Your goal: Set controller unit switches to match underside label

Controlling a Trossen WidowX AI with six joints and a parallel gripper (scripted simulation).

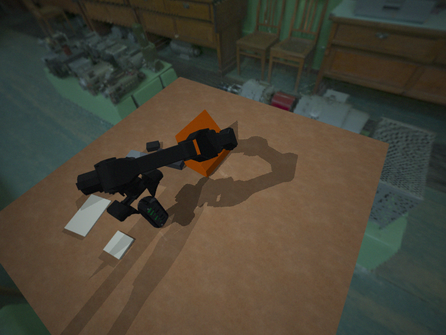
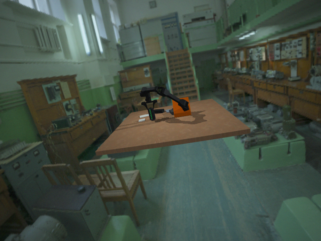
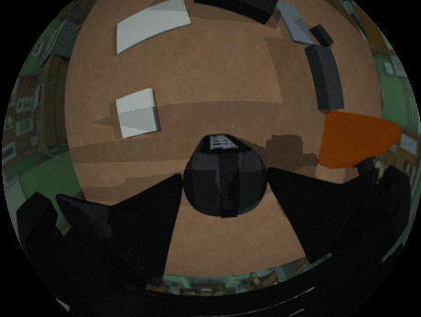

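The dark grey controller unit is tipped up on end, held just above the brown bench. Its switch face, with green ends showing, faces the top view. My gripper points down and is shut on the unit's sides, one finger on each side in the wrist view. That view shows the unit end-on, with a small pale patch at its far edge. The label cannot be read.
A large white plate and a small white plate lie left of the unit. An orange block stands behind, under the arm.
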